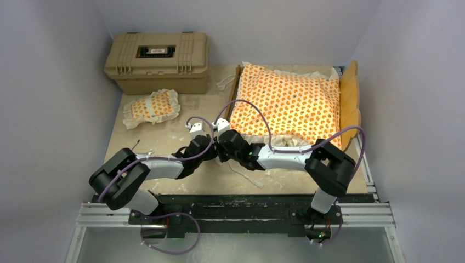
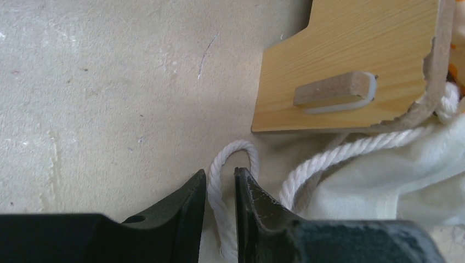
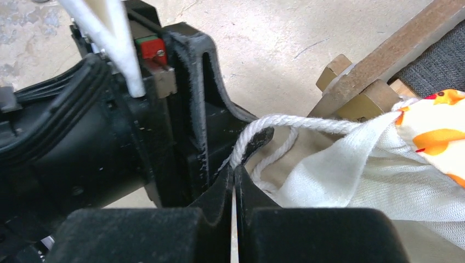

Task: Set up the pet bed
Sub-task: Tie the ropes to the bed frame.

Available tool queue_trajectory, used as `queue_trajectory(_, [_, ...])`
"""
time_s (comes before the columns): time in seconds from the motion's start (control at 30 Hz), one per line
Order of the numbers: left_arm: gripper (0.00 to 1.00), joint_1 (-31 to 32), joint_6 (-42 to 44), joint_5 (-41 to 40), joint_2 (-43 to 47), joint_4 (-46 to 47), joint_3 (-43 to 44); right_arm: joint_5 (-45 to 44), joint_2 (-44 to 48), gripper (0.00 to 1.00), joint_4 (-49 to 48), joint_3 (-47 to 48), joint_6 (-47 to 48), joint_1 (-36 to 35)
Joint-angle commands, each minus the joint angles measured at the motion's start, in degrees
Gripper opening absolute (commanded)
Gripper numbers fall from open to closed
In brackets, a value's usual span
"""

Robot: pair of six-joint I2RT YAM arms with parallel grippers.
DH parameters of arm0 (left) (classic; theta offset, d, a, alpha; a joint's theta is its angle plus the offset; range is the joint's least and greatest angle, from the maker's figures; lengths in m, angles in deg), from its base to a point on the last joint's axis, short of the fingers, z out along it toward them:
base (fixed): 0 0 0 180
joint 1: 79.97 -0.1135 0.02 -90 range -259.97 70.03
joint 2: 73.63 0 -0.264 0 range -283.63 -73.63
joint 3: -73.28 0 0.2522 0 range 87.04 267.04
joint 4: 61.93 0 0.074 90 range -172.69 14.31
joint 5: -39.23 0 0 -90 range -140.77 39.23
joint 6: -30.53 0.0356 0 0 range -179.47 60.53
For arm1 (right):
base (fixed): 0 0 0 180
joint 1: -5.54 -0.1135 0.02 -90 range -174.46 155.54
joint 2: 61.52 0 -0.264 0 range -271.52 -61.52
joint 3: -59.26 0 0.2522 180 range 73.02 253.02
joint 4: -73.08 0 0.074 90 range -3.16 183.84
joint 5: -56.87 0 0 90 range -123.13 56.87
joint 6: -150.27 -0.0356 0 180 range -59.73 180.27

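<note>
Left hand (image 2: 219,173) has cord loose between its fingers, right hand (image 3: 234,171) pinches cord (image 2: 340,153); pillow (image 1: 152,108) overhead only.

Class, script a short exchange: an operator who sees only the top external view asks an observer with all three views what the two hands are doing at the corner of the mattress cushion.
Operator: From above, both hands meet at the mattress cushion corner, but I can't see their tips. What is the left hand on?
Observer: The left wrist view shows a loop of white cord lying loosely between its part-open fingers.
Operator: And the right hand?
Observer: Its own wrist view shows it shut on white cord that leads back to the cushion's white fabric.
</note>
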Motion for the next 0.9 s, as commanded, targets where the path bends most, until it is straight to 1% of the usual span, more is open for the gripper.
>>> queue_trajectory(0.0, [0.25,-0.19,0.51,1.01,4.08,6.88,-2.48,2.65,-0.50,0.00,-1.06,0.69,0.97,0.32])
queue_trajectory(0.07, [0.26,-0.19,-1.55,-2.97,8.78,0.42,-3.55,3.49,-2.29,0.00,-0.23,1.65,1.30,0.37])
queue_trajectory(0.17, [0.27,-0.14,-5.50,-9.22,16.46,-13.88,-3.36,5.19,-4.42,0.00,-0.08,2.46,1.86,0.37])
queue_trajectory(0.23, [0.29,-0.17,-7.83,-11.69,21.33,-22.75,-3.51,6.68,-5.73,0.00,-0.12,2.98,2.50,0.37])
queue_trajectory(0.3, [0.31,-0.19,-9.08,-12.98,25.65,-27.31,-3.71,7.49,-7.32,0.00,0.35,3.87,2.89,0.37])
queue_trajectory(0.33, [0.32,-0.13,-9.15,-13.23,26.84,-28.36,-3.79,7.80,-8.08,0.00,0.74,4.35,3.19,0.37])
queue_trajectory(0.47, [0.32,-0.19,-8.79,-12.27,27.09,-29.36,-3.38,6.59,-9.55,0.12,3.54,7.61,4.18,0.33])
queue_trajectory(0.6, [0.33,-0.18,-7.81,-10.54,23.87,-28.54,-1.60,4.68,-5.27,0.30,7.05,9.19,4.70,0.29])
queue_trajectory(0.67, [0.33,-0.12,-7.41,-10.11,22.61,-28.26,-0.94,3.08,-3.14,0.30,9.28,9.39,4.71,0.29])
queue_trajectory(0.7, [0.33,-0.17,-7.31,-9.93,22.27,-28.12,-0.81,1.82,-2.44,0.35,10.82,9.44,4.43,0.35])
queue_trajectory(0.8, [0.33,-0.17,-7.01,-9.61,22.15,-27.67,-0.68,-4.31,-1.89,0.35,13.87,9.98,4.32,0.37])
queue_trajectory(0.87, [0.33,-0.19,-6.94,-9.60,22.49,-27.66,-0.72,-6.37,-2.73,0.35,15.02,10.46,4.32,0.37])
